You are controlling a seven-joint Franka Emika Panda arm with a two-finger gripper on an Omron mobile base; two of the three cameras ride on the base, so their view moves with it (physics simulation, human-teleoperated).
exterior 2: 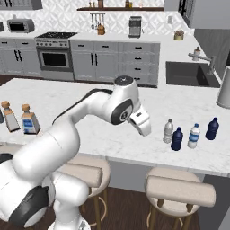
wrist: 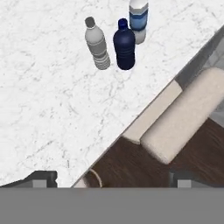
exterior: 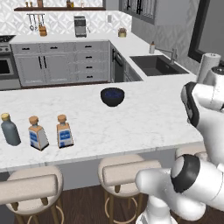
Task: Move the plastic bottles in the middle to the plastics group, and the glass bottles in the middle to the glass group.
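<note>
Four small slim plastic bottles stand close together near the counter's front edge on the right: a clear one with a dark grey cap (exterior 2: 168, 131), a dark navy one (exterior 2: 177, 139), a pale one with a blue label band (exterior 2: 193, 136) and a dark blue one (exterior 2: 212, 129). The hand view looks down on the clear bottle (wrist: 97, 43), the navy bottle (wrist: 125, 43) and the labelled bottle (wrist: 138, 19). My gripper (exterior 2: 146, 131) hangs open and empty left of them, above the counter edge (wrist: 113, 180). Far left stand a grey-blue bottle (exterior: 9, 130) and two square cork-stoppered glass bottles (exterior: 38, 133) (exterior: 64, 131).
A dark bowl (exterior: 112, 96) sits mid-counter. A sink (exterior: 157, 64) and a paper towel roll (exterior: 208, 65) are at the back right. Padded stools (wrist: 183, 118) stand below the counter's front edge.
</note>
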